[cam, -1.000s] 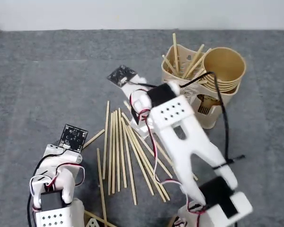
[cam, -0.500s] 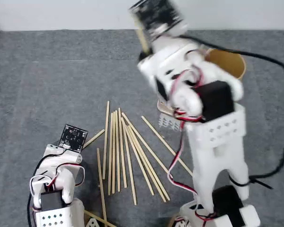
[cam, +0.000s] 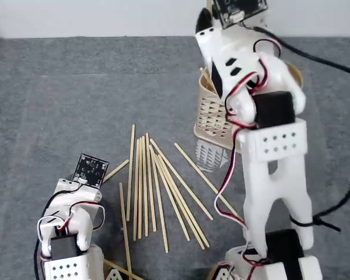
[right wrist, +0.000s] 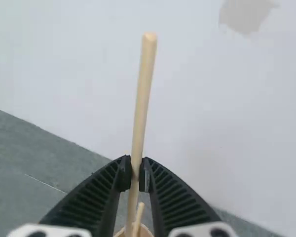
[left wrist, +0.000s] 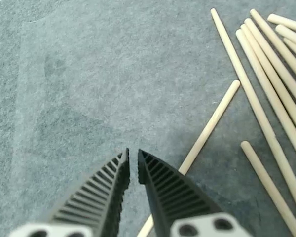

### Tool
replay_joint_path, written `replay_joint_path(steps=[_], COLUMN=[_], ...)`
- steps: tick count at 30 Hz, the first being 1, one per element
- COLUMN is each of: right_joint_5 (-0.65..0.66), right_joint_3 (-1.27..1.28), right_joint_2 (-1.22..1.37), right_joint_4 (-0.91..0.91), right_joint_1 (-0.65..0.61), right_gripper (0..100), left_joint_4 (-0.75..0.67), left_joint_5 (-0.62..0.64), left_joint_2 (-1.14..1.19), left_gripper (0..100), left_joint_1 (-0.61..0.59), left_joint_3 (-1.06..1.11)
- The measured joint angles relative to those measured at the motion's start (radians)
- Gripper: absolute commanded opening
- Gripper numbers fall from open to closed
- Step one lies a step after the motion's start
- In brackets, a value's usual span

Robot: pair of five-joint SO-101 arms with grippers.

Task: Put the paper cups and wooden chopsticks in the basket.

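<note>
Resting at left, the left claw [left wrist: 133,165] is shown with its jaws together and empty, beside the loose chopsticks [cam: 154,186] spread on the desk [cam: 58,93]. At right, one chopstick [right wrist: 142,94] is clamped upright in the right claw [right wrist: 134,175] over the basket [cam: 213,119]. It should be lowered inside the rim before release.

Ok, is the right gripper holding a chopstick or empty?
Holding: the right gripper is shut on a chopstick standing between its jaws.
</note>
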Motion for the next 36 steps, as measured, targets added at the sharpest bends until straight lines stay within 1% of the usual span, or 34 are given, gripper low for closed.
replay_joint_path(steps=[5, 9, 10, 12, 14, 16, 19, 21, 23, 25, 31, 36], right_joint_5=[0.0, 0.0, 0.0, 0.0, 0.0, 0.0, 0.0, -0.014, -0.04, -0.058, -0.075, -0.075], right_joint_3=[0.292, 0.477, 0.512, 0.574, 0.586, 0.583, 0.531, 0.471, 0.417, 0.39, 0.385, 0.382], right_joint_2=[-0.068, -0.086, -0.086, -0.086, -0.086, -0.094, -0.115, -0.143, -0.176, -0.218, -0.302, -0.344], right_joint_4=[-0.244, -0.381, -0.4, -0.417, -0.417, -0.4, -0.298, -0.187, -0.054, 0.078, 0.413, 0.609], right_joint_1=[0.031, 0.051, 0.055, 0.061, 0.061, 0.058, 0.061, 0.063, 0.06, 0.057, 0.054, 0.028], right_gripper=[0.8, 1.7, 3.5, 10.4, 16.5, 17.6, 13.6, 9.5, 5.1, 0.9, 1.3, 0.8], left_joint_4=[0.0, 0.0, 0.0, 0.0, 0.0, 0.0, 0.0, 0.008, 0.046, 0.077, 0.172, 0.262], left_joint_5=[0.0, 0.0, 0.0, 0.0, 0.0, 0.0, 0.0, 0.0, 0.006, 0.038, 0.043, 0.025], left_joint_2=[0.0, 0.0, 0.0, 0.0, 0.0, 0.0, 0.0, 0.0, 0.0, 0.0, 0.0, -0.009], left_gripper=[3, 3, 3, 3, 3, 3, 3, 3, 3, 3, 3, 3], left_joint_1=[0.0, 0.0, 0.0, 0.0, 0.0, 0.0, 0.0, -0.002, -0.029, -0.046, -0.055, -0.055], left_joint_3=[0.0, 0.0, 0.0, 0.0, 0.0, 0.0, 0.0, -0.005, -0.035, -0.077, -0.212, -0.319])
